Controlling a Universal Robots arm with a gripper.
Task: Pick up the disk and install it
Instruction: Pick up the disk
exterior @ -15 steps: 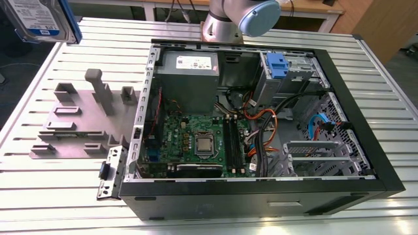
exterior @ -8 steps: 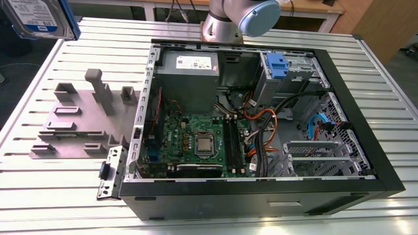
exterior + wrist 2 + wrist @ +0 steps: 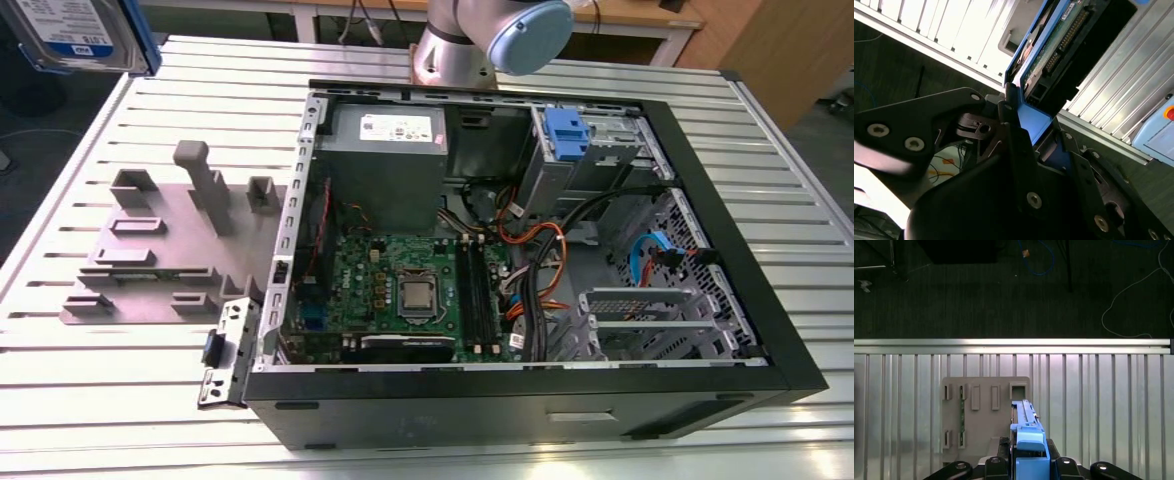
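Across the slatted metal table sits the open computer case, a grey fixture plate beside it on the exterior view's left. High in that view's left corner hangs the disk, blue-and-white label facing out. Seen in the second wrist view, its green circuit board shows, the gripper clenched on its blue carrier

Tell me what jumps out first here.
The open computer case, motherboard exposed, sits at the centre of the exterior view. In the first wrist view the gripper is shut on the disk, its blue carrier edge-on, with the grey fixture plate beyond it.
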